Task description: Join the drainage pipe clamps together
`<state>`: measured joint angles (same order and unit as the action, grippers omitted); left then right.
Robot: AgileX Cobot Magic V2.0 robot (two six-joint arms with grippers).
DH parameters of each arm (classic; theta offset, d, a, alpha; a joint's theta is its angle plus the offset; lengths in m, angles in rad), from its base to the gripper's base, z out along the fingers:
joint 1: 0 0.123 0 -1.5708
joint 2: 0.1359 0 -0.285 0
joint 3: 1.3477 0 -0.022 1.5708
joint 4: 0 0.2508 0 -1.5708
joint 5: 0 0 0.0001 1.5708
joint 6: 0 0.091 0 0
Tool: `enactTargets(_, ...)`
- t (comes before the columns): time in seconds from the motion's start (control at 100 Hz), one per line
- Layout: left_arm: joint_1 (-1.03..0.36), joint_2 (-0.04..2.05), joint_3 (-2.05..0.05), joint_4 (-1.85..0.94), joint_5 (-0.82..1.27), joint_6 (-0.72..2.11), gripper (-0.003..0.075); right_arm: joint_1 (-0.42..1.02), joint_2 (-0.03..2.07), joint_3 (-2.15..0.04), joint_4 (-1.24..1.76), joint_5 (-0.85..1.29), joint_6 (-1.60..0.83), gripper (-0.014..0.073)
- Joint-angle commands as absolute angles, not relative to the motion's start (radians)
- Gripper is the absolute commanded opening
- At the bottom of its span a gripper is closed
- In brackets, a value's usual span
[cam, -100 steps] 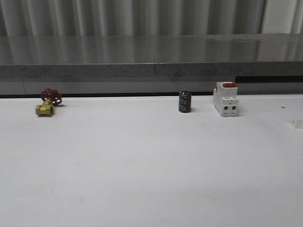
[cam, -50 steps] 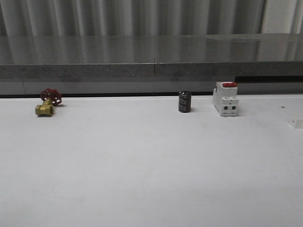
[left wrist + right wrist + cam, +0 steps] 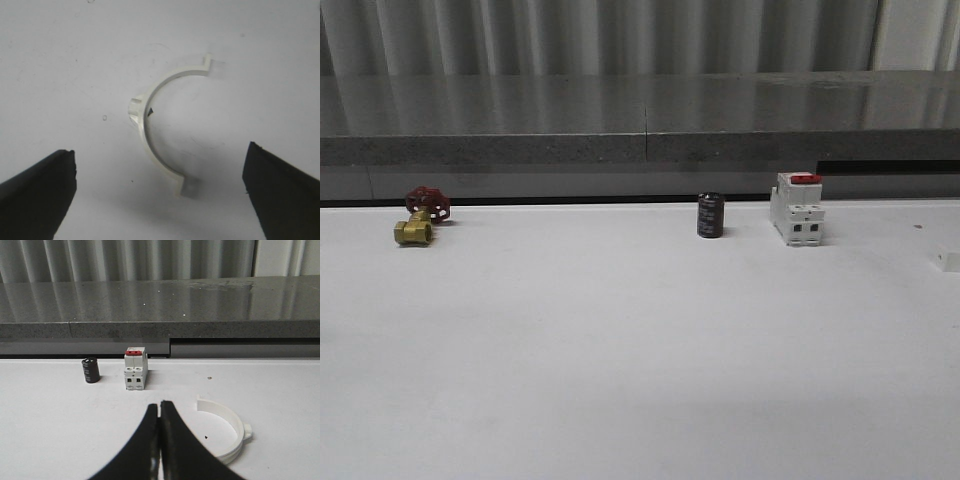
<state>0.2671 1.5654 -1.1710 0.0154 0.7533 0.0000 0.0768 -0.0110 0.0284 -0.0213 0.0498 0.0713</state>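
One drainage pipe clamp [image 3: 150, 125], a white half-ring with end tabs and a side lug, lies flat on the white table below my left gripper [image 3: 160, 195]. That gripper is open, its dark fingers [image 3: 40, 190] spread wide to either side of the clamp's near end and touching nothing. The other clamp half [image 3: 235, 432] lies on the table just right of my right gripper [image 3: 160, 407], which is shut with nothing in it. A small white piece [image 3: 948, 261] at the front view's right edge looks like that clamp's end.
Along the table's back stand a brass valve with a red handwheel [image 3: 420, 215], a dark cylinder [image 3: 710, 215] and a white breaker with a red switch [image 3: 796, 208]. A grey ledge [image 3: 640, 145] runs behind the table.
The small white piece at the right edge of the front view sits very slightly further right. My left gripper has moved sideways and down and opened wide; nothing else has moved.
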Motion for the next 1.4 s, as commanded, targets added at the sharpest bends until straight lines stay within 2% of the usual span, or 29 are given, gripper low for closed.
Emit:
enactTargets(0.0, 0.291, 1.621, -1.251, 0.0, 0.703, 0.03, 0.0657, 0.073, -0.03, 0.009, -0.021, -0.034, 0.069, -0.0067)
enactTargets(0.47, 0.317, 1.886, -1.381, -0.007, 0.688, 0.101, 0.0657, 0.073, -0.03, 0.009, -0.021, -0.034, 0.069, -0.0067)
enactTargets(1.13, 0.319, 1.979, -1.385, -0.032, 0.649, 0.149, 0.0655, 0.073, -0.03, 0.009, -0.021, -0.034, 0.069, -0.0067)
enactTargets(1.23, 0.319, 1.979, -1.385, -0.032, 0.653, 0.149, 0.0614, 0.073, -0.03, 0.009, -0.021, -0.034, 0.069, -0.0067)
enactTargets(1.39, 0.319, 1.979, -1.383, -0.032, 0.663, 0.149, 0.0457, 0.073, -0.03, 0.009, -0.021, -0.034, 0.069, -0.0067)
